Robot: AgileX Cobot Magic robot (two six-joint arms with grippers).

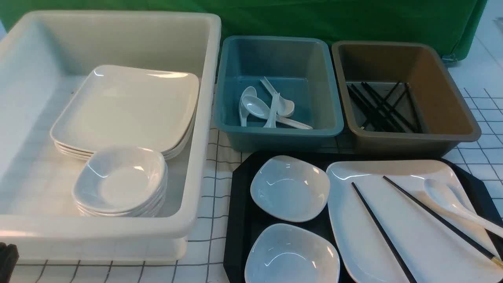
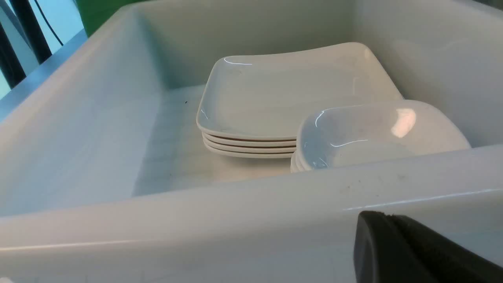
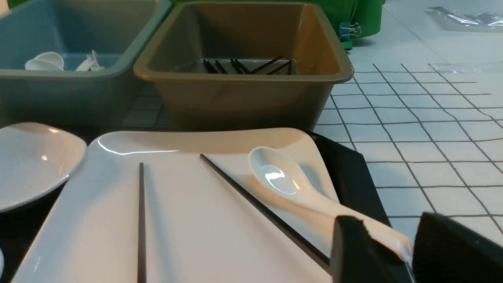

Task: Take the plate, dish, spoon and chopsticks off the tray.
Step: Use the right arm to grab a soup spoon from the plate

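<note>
Both held low: right jaws apart short of spoon handle; left jaws closed.

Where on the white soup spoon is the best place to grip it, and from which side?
Grip the spoon by its thick handle, coming from the near right: its end juts past the plate rim toward the right tool, while the bowl is wide and rounded.

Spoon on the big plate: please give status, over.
Left gripper shut, by the white tub. Right gripper open, short of handle of spoon; it lies on the plate. One chopstick close beside the handle.
</note>
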